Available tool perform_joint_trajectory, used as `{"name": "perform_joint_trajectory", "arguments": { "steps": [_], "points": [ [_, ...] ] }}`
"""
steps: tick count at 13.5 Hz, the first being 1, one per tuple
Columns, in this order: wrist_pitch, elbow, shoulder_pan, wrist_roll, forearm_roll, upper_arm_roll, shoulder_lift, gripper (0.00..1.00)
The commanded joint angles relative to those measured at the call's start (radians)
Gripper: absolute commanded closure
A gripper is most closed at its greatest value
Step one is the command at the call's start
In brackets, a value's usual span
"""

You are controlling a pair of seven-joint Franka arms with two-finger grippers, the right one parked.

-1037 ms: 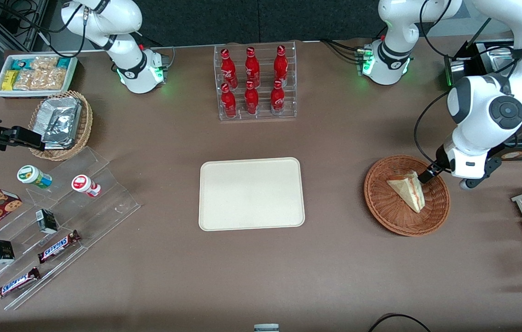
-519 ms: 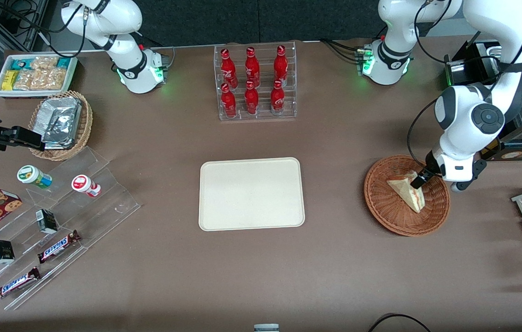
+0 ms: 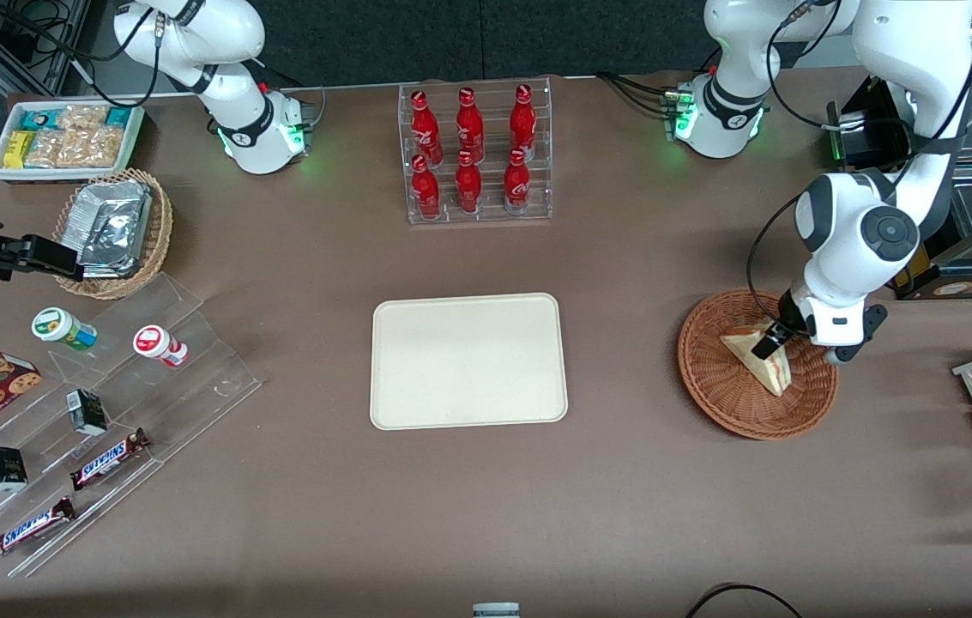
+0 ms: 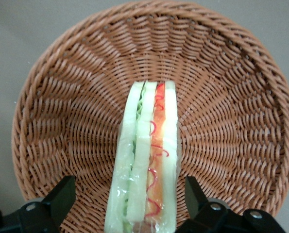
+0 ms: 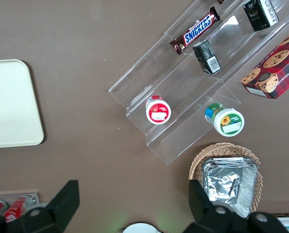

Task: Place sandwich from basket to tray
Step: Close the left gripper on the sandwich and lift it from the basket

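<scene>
Lying on edge in the basket [image 4: 47, 121]: sandwich [image 4: 146, 165], film-wrapped, likely light, soft, crushable, slippery. Gripper [image 4: 129, 199] above it, jaws apart, straddling the wedge. Suggested hold: across the flat bread faces, gently. Tray [image 3: 468, 360] well apart on the desk.

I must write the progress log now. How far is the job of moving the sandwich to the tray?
Nothing is finished yet: the sandwich lies in the brown wicker basket, and the cream tray holds nothing. In hand: the claw is open, low over the basket, one finger on each side of the sandwich, not closed on it. Left: grasp, lift, carry to the tray, release.
</scene>
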State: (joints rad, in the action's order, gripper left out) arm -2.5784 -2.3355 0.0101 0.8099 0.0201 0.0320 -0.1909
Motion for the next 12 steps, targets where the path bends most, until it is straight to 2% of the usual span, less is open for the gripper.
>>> {"name": "perform_joint_trajectory", "arguments": {
  "steps": [1, 2, 3, 5, 6, 9, 12],
  "points": [
    [-0.019, -0.001, 0.025, 0.009, -0.003, 0.000, -0.019, 0.01],
    [-0.016, 0.001, 0.030, 0.008, -0.003, 0.000, -0.024, 0.02],
    [-0.011, 0.002, 0.031, 0.005, -0.003, 0.000, -0.025, 0.17],
    [0.004, 0.010, 0.031, 0.000, 0.003, 0.000, -0.025, 0.79],
    [0.038, 0.027, 0.031, -0.001, 0.011, 0.000, -0.024, 1.00],
    [0.218, 0.137, 0.044, -0.001, 0.029, 0.003, -0.019, 1.00],
    [0.516, 0.321, 0.089, -0.005, 0.060, 0.006, -0.015, 1.00]
  ]
}}
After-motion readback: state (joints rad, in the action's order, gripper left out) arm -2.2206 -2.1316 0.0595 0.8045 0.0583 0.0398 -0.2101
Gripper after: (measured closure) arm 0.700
